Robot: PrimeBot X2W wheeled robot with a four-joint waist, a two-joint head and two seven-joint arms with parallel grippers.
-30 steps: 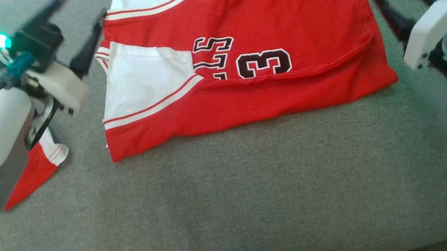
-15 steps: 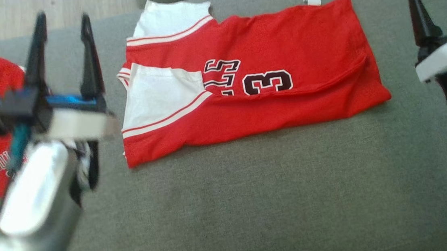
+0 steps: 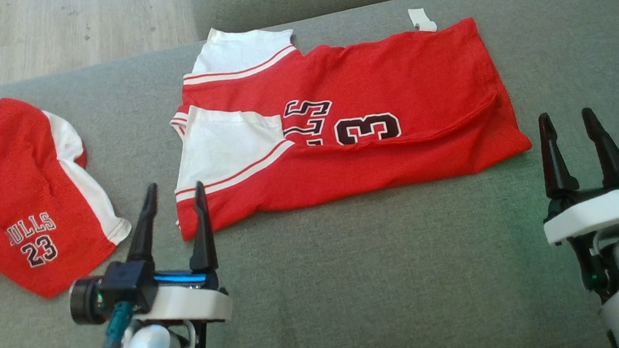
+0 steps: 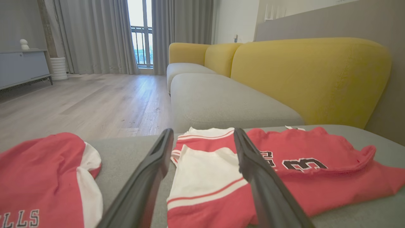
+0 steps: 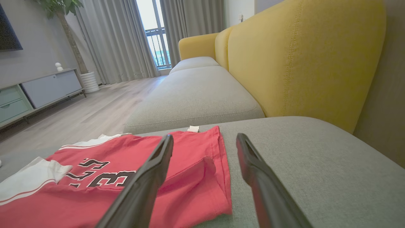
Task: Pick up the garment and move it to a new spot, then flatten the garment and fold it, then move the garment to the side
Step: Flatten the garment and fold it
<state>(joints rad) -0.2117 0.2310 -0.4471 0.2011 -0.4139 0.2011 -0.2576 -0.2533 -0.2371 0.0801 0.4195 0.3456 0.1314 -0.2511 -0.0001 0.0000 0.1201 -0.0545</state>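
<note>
Left pincer (image 3: 174, 188) and right pincer (image 3: 565, 115) both stand spread and empty, now drawn back off the partly folded red-and-white cloth jersey (image 3: 370, 96), which lies mid-cushion on the grey fabric sofa (image 3: 352, 282); folding looks only partly done, and shifting it aside still remains.

A yellow-backed grey sofa (image 4: 310, 76) faces pale wood floor (image 4: 88, 101), grey curtains (image 4: 95, 34) and a bright window (image 4: 140, 31).

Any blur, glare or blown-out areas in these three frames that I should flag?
Head view: no motion blur, the number on the partly folded jersey reads crisply, light even and soft across the grey cushion. Left wrist view: the window is blown out to white. Right wrist view: its window is overexposed too, the yellow sofa back evenly lit.
</note>
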